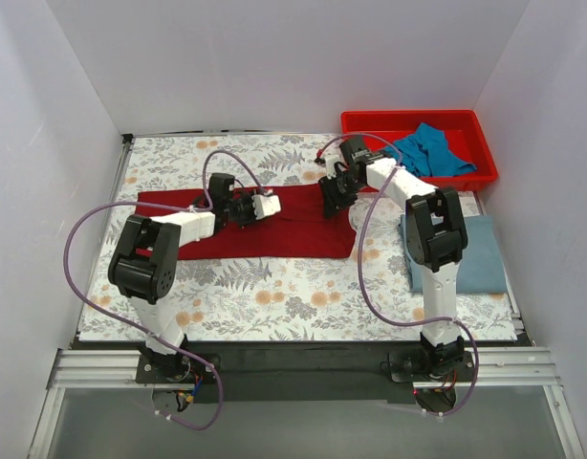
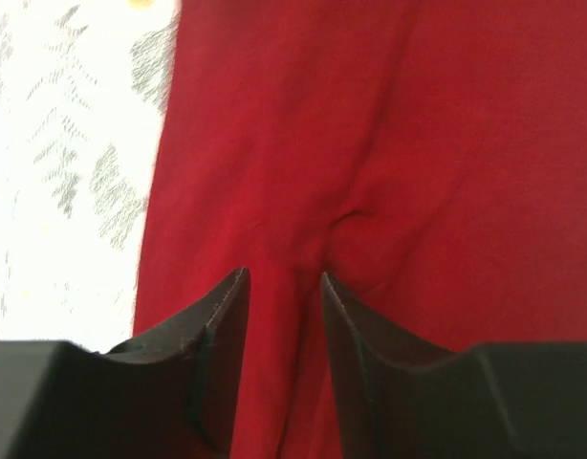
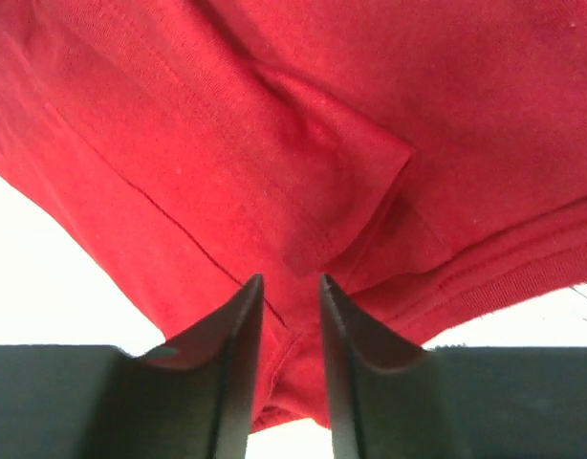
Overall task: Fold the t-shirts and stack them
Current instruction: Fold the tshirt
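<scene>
The dark red t-shirt (image 1: 274, 229) lies as a long strip across the middle of the table. My left gripper (image 1: 276, 206) is over its middle, and its jaws are opening, empty, above the red cloth (image 2: 389, 143). My right gripper (image 1: 328, 201) is at the shirt's upper right corner, opening and empty above the cloth (image 3: 303, 143), which lies on the table. The grey-blue t-shirt (image 1: 466, 253) lies folded at the right edge. The teal-blue t-shirt (image 1: 429, 150) lies crumpled in the red bin (image 1: 370, 121).
The floral tablecloth (image 1: 274, 296) covers the table. White walls close in the left, back and right sides. The bin stands at the back right corner. Purple cables loop from both arms.
</scene>
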Action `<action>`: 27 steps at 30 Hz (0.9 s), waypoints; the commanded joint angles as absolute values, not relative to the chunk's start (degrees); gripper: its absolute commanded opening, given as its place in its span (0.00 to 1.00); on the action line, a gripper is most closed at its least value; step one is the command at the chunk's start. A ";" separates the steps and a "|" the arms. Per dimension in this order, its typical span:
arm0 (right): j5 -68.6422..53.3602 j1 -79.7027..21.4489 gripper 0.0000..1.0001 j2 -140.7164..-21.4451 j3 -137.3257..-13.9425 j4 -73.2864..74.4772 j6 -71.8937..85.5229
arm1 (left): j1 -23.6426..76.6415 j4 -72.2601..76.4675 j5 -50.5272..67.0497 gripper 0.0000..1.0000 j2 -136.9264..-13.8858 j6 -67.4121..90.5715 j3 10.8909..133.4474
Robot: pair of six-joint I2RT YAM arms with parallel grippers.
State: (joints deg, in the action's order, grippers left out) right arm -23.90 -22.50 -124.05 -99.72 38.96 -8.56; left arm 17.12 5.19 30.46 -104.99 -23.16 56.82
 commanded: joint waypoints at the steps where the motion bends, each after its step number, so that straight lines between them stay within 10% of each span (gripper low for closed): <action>1: -21.36 -22.41 0.43 -116.91 -100.73 40.17 -11.33 | 13.72 -4.61 31.38 0.36 -98.27 -13.39 64.84; 5: -19.52 -23.90 0.50 -109.79 -96.08 40.78 -14.58 | 10.03 -15.10 26.40 0.37 -95.02 -2.40 70.13; 13: -6.69 -35.58 0.20 -107.75 -90.09 42.45 -17.93 | -1.91 -35.24 27.68 0.34 -96.07 14.30 76.29; 27: 5.09 -41.04 0.15 -121.19 -96.32 42.36 -20.12 | -13.97 -37.88 30.85 0.32 -94.04 15.30 73.65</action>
State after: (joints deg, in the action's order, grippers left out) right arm 1.41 -41.19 -120.11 -92.14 42.35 -18.63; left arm -12.19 -36.38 28.95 -96.82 15.35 74.28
